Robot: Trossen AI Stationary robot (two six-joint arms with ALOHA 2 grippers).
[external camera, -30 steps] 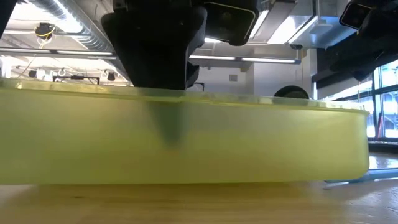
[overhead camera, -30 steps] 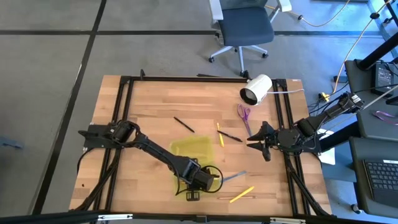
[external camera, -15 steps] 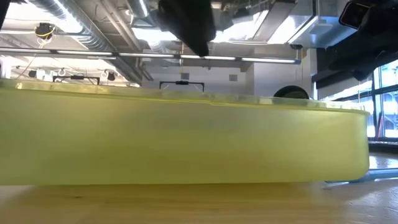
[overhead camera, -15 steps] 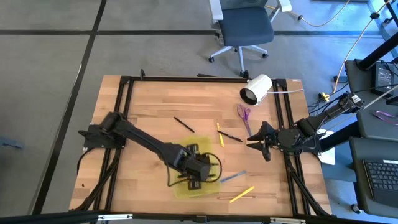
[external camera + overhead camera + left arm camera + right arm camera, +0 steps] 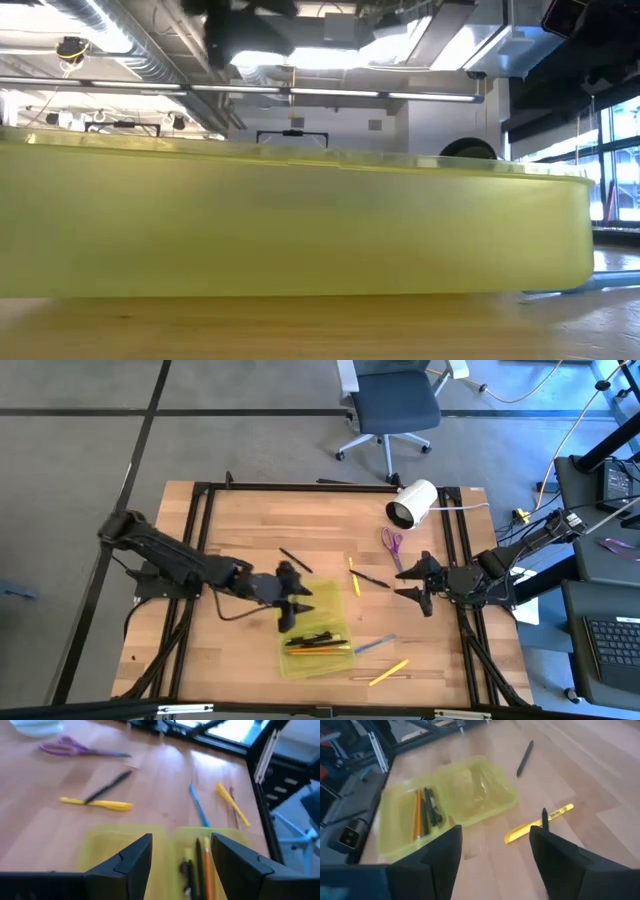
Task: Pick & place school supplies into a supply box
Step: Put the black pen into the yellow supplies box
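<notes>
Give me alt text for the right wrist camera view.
An open yellow-green pencil case lies on a wooden table, pens and an orange pencil in one half. Beside it lie a yellow highlighter and a black pen, framed by the right end effector, open.

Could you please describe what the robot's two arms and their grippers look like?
Both arms are dark, slim and jointed, with black cables looping beside them. The left gripper and right gripper each carry two broad, black, wedge-shaped fingers; no markings are legible.

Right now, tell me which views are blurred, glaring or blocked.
Low view: the yellow-green supply box sits so near that it fills the frame as a soft wall, with bright ceiling lights above. Left wrist view: smeared throughout, window glare on the tabletop. Right wrist view: mildly soft. High view: clear.
</notes>
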